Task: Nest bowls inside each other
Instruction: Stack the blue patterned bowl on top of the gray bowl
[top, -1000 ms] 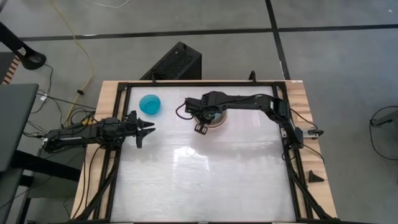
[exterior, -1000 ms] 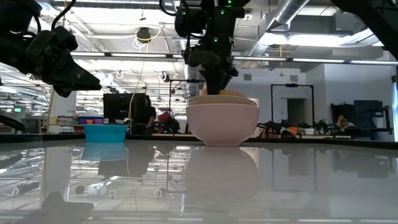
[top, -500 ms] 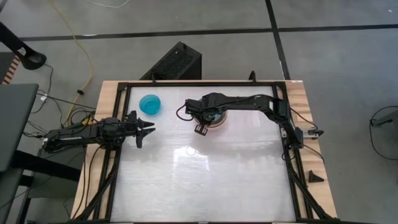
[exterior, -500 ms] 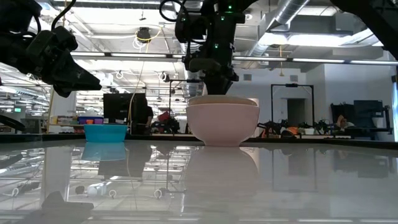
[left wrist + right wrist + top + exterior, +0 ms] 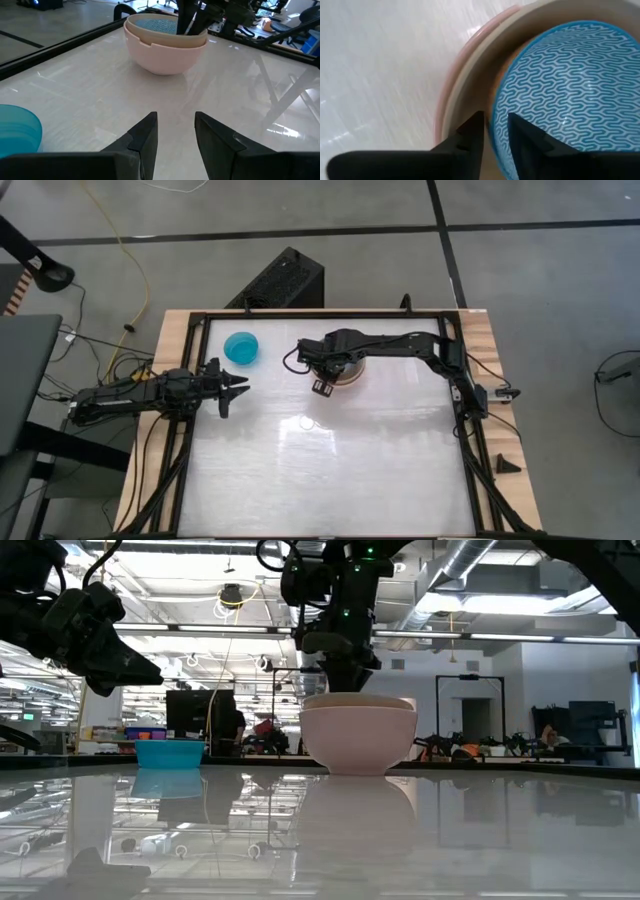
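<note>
The bowls are sitting in two spots on the desk (image 5: 330, 470) right now. There's a nested stack (image 5: 347, 370) at about 12 o'clock from the desk's middle in the high view: a pinkish-cream outer bowl (image 5: 162, 52) with a beige one (image 5: 150, 31) inside it, and a light blue bowl with a squiggly pattern (image 5: 560, 95) sitting in the middle of those. In the right wrist view there's a sliver of orange between the beige wall and the patterned one, but I can't tell what it belongs to. The cyan-blue bowl (image 5: 241, 347) is sitting on its own over at roughly 10 o'clock, well apart from the stack.

The right tool (image 5: 495, 132) is hanging right over the stack, pointing down, and its fingers are standing slightly apart on either side of the patterned bowl's rim. I can't tell whether they're actually touching it.

The left tool (image 5: 236, 388) is hovering above the desk's left edge, around 9 o'clock, near the cyan-blue bowl, with its fingers spread and nothing between them, and it's aiming toward the stack.
</note>
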You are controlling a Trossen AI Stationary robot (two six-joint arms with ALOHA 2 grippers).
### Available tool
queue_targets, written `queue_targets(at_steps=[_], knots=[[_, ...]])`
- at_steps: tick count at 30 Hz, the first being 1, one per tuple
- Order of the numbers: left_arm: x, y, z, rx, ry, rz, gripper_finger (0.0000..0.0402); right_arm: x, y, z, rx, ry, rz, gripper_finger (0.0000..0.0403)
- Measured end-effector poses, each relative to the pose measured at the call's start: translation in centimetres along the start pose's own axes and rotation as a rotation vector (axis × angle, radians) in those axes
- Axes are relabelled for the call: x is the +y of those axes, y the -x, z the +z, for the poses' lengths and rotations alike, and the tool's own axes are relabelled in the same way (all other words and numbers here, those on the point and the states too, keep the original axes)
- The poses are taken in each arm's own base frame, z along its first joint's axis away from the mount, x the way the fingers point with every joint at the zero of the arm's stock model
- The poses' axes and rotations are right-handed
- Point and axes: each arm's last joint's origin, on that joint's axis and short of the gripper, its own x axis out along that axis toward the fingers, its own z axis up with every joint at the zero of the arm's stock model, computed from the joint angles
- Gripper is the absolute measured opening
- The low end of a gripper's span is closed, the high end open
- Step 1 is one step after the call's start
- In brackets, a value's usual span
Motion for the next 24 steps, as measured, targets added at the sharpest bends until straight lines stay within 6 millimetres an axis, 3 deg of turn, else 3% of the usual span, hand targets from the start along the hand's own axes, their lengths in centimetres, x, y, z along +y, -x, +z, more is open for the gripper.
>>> queue_targets(at_steps=[12, 24], knots=[[0.0, 0.0, 0.0, 0.000, 0.000, 0.000, 0.0119, -0.3, 0.1, -1.0, 0.097, 0.016, -0.023, 0.0197], [0.0, 0.0, 0.0, 0.000, 0.000, 0.000, 0.0119, -0.5, 0.2, -1.6, 0.167, 0.027, -0.047, 0.0194]])
